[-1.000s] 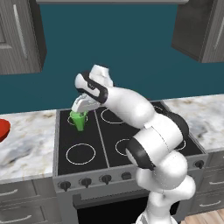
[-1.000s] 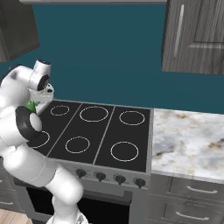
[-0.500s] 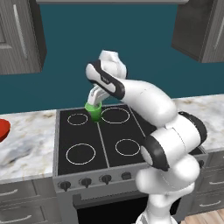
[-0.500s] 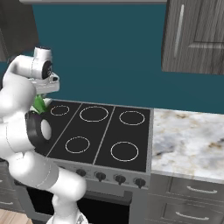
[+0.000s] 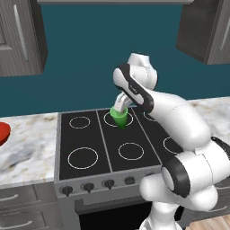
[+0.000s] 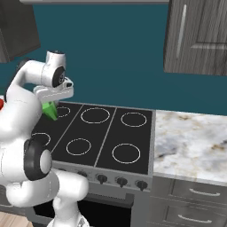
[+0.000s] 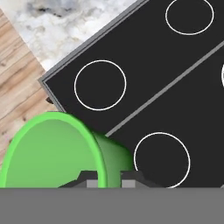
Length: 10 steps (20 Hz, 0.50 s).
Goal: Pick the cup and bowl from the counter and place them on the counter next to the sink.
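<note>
Tool: the tool [image 5: 119, 108] is clamped on the rim of the cup [image 5: 119, 117], one finger inside and one outside (clearest in the hand view [image 7: 109, 179]).
Cup: green, tilted [image 7: 57, 151], held in the air over the black stovetop [image 5: 108, 139], above a rear burner ring; seen beside the arm from the right [image 6: 50, 110].
Bowl: red, only its edge shows at the far left [image 5: 3, 133], resting on the tabletop [image 5: 27, 143], well apart from the cup.
Tabletop right of stove: bare marble [image 6: 190, 142] above grey drawers [image 6: 195, 193].
Floor: wooden planks [image 7: 17, 100] below the stove front.
</note>
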{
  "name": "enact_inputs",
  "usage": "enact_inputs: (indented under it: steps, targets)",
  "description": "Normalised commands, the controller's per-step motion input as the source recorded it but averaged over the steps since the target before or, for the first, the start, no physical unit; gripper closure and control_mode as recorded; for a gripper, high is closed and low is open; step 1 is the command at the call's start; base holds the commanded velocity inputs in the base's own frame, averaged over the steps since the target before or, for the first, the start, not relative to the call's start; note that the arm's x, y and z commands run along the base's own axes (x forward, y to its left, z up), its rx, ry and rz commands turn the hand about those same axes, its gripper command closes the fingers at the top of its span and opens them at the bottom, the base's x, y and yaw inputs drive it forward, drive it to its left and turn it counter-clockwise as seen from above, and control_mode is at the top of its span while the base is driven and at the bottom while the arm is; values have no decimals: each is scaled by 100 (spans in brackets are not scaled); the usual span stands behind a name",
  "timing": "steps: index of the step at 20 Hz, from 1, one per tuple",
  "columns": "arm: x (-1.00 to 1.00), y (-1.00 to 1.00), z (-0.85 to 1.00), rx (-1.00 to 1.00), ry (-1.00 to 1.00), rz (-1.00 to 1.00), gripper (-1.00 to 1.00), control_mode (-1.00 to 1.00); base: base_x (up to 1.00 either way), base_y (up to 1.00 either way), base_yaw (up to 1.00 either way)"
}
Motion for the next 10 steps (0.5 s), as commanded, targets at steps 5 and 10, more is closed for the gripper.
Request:
enact_inputs:
  steps: [5, 10]
  targets:
    - [-1, -80, -13, 3, 0, -21, 100, -100, 0, 0, 0]
    - [-3, -66, -6, 7, 0, -26, 100, -100, 0, 0, 0]
